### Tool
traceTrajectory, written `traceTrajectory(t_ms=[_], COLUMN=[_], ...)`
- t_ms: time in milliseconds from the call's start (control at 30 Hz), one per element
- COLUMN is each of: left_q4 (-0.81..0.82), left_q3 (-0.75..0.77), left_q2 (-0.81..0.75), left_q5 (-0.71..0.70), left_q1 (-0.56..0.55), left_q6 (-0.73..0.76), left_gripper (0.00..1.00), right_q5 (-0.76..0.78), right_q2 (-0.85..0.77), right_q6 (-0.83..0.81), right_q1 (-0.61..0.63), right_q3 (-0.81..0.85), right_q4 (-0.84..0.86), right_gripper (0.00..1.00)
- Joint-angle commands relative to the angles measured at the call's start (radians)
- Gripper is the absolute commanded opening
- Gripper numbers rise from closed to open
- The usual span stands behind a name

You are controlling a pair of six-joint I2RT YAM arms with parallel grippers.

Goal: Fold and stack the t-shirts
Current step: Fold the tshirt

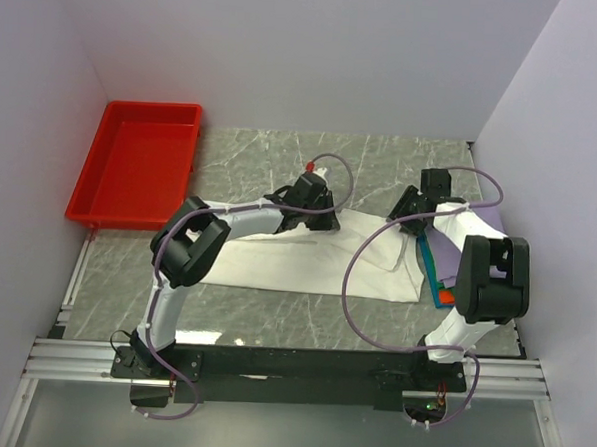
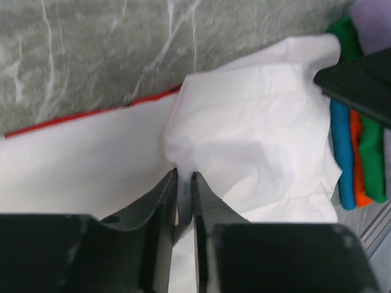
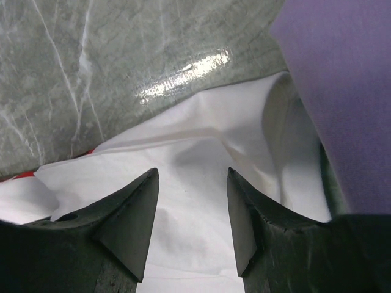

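Marbled grey-green tabletop (image 1: 262, 152) fills my view, with white walls round it and a red tray (image 1: 131, 170) at the far left. The white t-shirt (image 1: 307, 259) lies spread across the middle, running from the left arm over to the right one. Its right end is rumpled up beside the folded stack (image 1: 436, 271) on the right. In that stack I can make out a lavender shirt (image 3: 342, 91) on top, with teal (image 2: 343, 159), orange (image 2: 357, 165) and green (image 2: 372, 159) edges showing.

My left gripper (image 2: 184, 177) is down on the far edge of the shirt. Its fingers are drawn almost together, with a thin pleat of white cloth pinched between them. My right gripper (image 3: 192, 174) hangs over the shirt's right end with its fingers well apart, and nothing is held there.

I judge this shirt to be light, limp and thin. It will sag and crease wherever it goes unsupported, and a pinch of one layer could slide out or drag the rest along. A thin red line (image 2: 91, 113) shows along the far border, so I suspect printed cloth is tucked underneath. I would take hold at the edge or a corner, through the full fold rather than the top ply. I would want the right fingers on the matching edge at the rumpled end, so that both sides can lift evenly. The stack sits just beside that end, and I should keep from snagging it.
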Motion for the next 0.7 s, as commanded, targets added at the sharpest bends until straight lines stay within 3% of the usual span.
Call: traceTrajectory(t_ms=[0,333,667], left_q4=[0.057,0.120,0.149], left_q3=[-0.043,-0.190,-0.264], left_q2=[-0.091,-0.192,-0.189], left_q5=[0.024,0.017,0.023], left_q1=[-0.014,-0.044,-0.056], left_q6=[0.011,0.030,0.018], left_gripper=[0.20,0.18,0.16], right_q5=[0.019,0.036,0.010], right_q2=[-0.073,-0.176,-0.216], right_q6=[-0.017,-0.028,-0.015], right_q1=[0.003,0.003,0.004], right_q3=[-0.014,-0.058,-0.189], right_q4=[0.011,-0.012,0.047], right_gripper=[0.56,0.56,0.56])
